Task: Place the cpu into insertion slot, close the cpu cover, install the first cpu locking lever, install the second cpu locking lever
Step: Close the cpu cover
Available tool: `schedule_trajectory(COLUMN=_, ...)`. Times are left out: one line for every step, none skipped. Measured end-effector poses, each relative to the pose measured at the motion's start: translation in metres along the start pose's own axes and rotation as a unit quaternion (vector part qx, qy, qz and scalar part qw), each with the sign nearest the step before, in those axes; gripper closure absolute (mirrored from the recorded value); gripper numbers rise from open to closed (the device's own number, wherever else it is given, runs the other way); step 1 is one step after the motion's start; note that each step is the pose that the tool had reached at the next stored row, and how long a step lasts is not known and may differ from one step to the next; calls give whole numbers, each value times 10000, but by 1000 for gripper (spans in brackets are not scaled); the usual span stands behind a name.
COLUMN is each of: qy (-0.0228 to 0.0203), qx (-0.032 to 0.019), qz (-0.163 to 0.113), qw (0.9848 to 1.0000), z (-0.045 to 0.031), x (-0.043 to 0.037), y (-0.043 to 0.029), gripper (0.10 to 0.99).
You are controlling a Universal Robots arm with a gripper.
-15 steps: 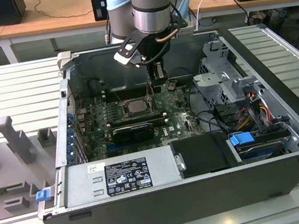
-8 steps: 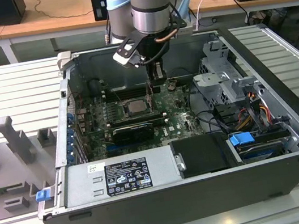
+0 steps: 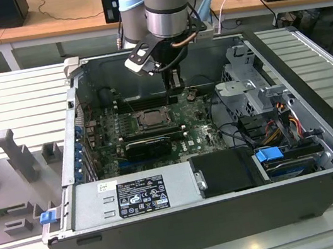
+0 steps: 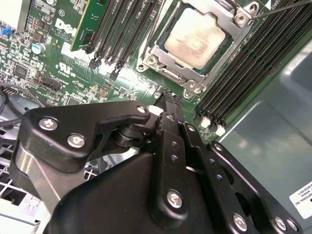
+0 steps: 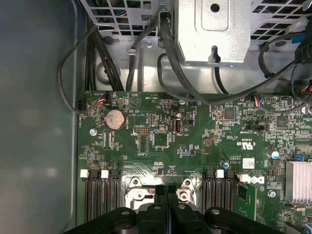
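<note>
The cpu (image 4: pixel 195 38) lies flat in the insertion slot (image 3: pixel 151 118) on the green board, its pale face up. The cpu cover (image 4: pixel 157 52), a silvery frame, lies down around it. A thin metal lever rod (image 4: pixel 280 10) runs past the socket's corner. My gripper (image 4: pixel 168 103) is shut with nothing between its black fingers. It hangs just beyond the socket's far edge, apart from the cpu. In the first wrist view the gripper (image 5: pixel 167 194) sits between two silvery corners of the socket (image 5: pixel 140 195). In the exterior view the gripper (image 3: pixel 174 83) is above and to the right of the socket.
Black memory slots (image 4: pixel 253 63) flank the socket on both sides. A metal drive cage (image 5: pixel 214 29) and black cables (image 5: pixel 165 44) stand past the board. The case walls (image 3: pixel 311 74) enclose the space, with the power supply (image 3: pixel 134 197) at the near side.
</note>
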State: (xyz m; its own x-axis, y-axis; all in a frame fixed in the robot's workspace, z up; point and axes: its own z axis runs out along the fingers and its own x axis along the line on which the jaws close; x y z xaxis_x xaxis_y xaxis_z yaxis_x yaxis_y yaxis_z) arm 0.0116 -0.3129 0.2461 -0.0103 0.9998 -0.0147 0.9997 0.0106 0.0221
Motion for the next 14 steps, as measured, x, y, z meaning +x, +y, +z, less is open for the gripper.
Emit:
schedule_trajectory(qy=0, qx=0, qz=0, qw=10000, z=0, x=0, y=-3, gripper=980)
schedule_trajectory(qy=0, qx=0, qz=0, qw=10000, z=0, x=0, y=-4, gripper=980)
schedule_trajectory(qy=0, qx=0, qz=0, qw=10000, z=0, x=0, y=-8, gripper=980)
schedule_trajectory(qy=0, qx=0, qz=0, qw=10000, z=0, x=0, y=-10, gripper=980)
schedule_trajectory(qy=0, qx=0, qz=0, qw=10000, z=0, x=0, y=-12, gripper=980)
schedule_trajectory(qy=0, qx=0, qz=0, qw=10000, z=0, x=0, y=-14, gripper=980)
schedule_trajectory(qy=0, qx=0, qz=0, qw=10000, z=0, x=0, y=-17, gripper=980)
schedule_trajectory(qy=0, qx=0, qz=0, qw=10000, z=-1, x=0, y=-20, gripper=980)
schedule_trajectory(qy=0, qx=0, qz=0, qw=10000, z=0, x=0, y=-21, gripper=980)
schedule_trajectory(qy=0, qx=0, qz=0, qw=10000, z=-1, x=0, y=-23, gripper=980)
schedule_trajectory(qy=0, qx=0, qz=0, qw=10000, z=-1, x=0, y=-34, gripper=980)
schedule_trajectory(qy=0, qx=0, qz=0, qw=10000, z=-1, x=0, y=-46, gripper=980)
schedule_trajectory(qy=1, qx=0, qz=0, qw=10000, z=-1, x=1, y=-54, gripper=980)
schedule_trajectory(qy=1, qx=0, qz=0, qw=10000, z=-1, x=0, y=-65, gripper=980)
